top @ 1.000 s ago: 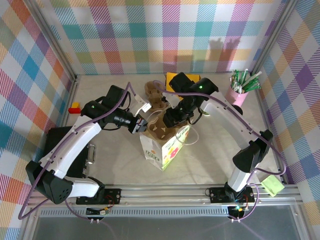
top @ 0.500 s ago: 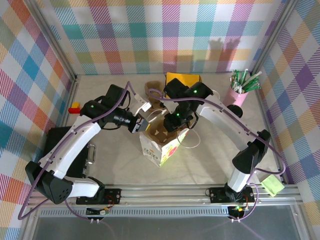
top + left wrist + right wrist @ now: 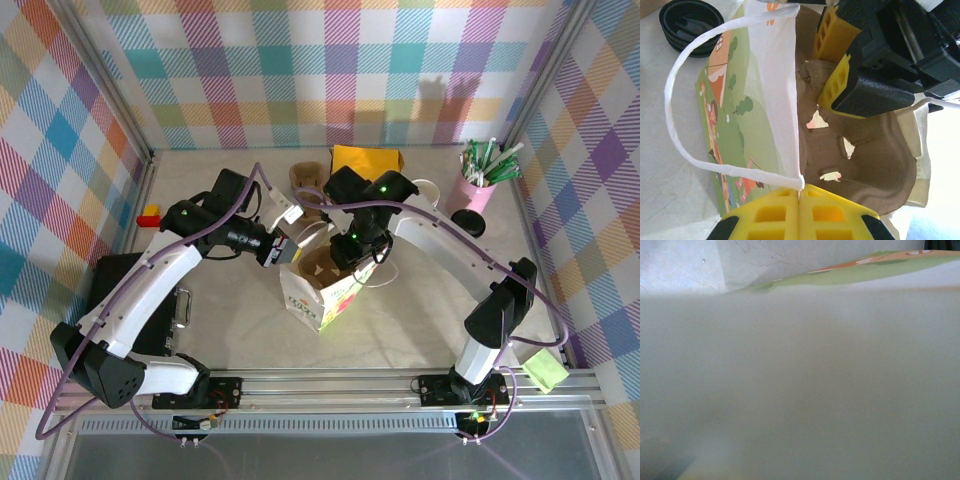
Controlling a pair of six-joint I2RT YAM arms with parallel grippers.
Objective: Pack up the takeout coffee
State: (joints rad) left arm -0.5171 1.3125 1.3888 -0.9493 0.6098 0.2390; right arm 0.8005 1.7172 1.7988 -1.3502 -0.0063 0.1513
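Plaid walls (image 3: 300, 70); L tool (image 3: 800, 196) pinches bag (image 3: 725, 125); lettering illegible.

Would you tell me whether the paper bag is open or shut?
Open: the paper bag gapes at the top, and the brown pulp carrier shows inside it.

A: Bags?
B: One bag (image 3: 335, 300).
A: Trays?
B: One brown tray (image 3: 865, 165) for sure. Another brown piece (image 3: 303, 178) may be a second.
A: Cups?
B: Two: pink cup (image 3: 472, 195), white cup (image 3: 428, 187). One black lid (image 3: 468, 222).
A: Straws (image 3: 488, 158)?
B: A bunch, too tight to count.
A: Hands?
B: Two: left hand (image 3: 799, 197), right hand (image 3: 820, 75).
A: Anything else?
B: One yellow packet (image 3: 367, 158), one red-and-yellow block (image 3: 150, 213).
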